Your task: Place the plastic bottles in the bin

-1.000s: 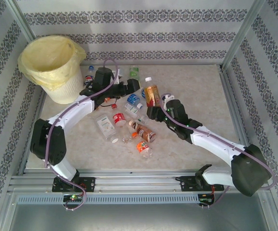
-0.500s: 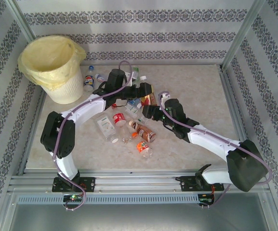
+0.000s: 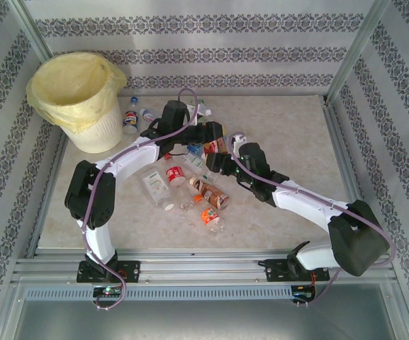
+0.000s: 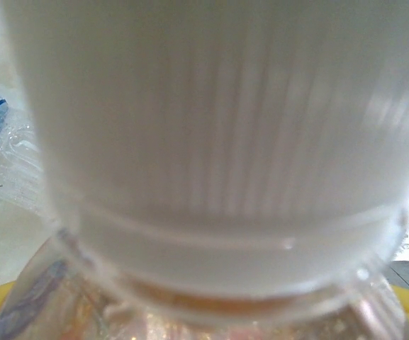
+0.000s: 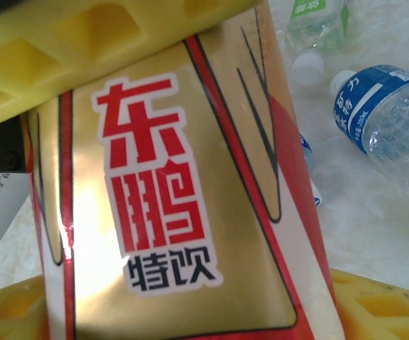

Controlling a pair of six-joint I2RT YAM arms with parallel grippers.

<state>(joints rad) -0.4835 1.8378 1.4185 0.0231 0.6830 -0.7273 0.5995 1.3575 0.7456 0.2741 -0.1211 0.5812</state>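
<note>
Bottles [image 3: 190, 188] lie scattered over the middle of the speckled beige table [image 3: 289, 134] in the overhead view. Two more sit at eleven o'clock beside the bin [image 3: 103, 133], a ribbed white bucket with a pale yellow bag folded over its rim, standing at ten o'clock. There the left gripper [image 3: 217, 134] and right gripper [image 3: 220, 159] meet at one gold bottle [image 3: 222, 146], its label too small to read.

The wrist cameras give what that view cannot. The right one shows the gold bottle's glossy label edged in red, with 东鹏 in red above 特饮 in black. Yellow waffle-moulded pads [image 5: 378, 304] press against it at five and seven o'clock, so the right gripper pinches it. Another yellow pad [image 5: 83, 42] crosses at eleven o'clock (whose, I cannot tell). Beyond lie a blue-label bottle [image 5: 385, 106] at two o'clock and a green-label bottle [image 5: 317, 18] at one.

The left one sits close against a white ribbed cap [image 4: 211, 142] on a clear neck, blurred. Whether the left gripper is spread or clamped on it I cannot tell.
</note>
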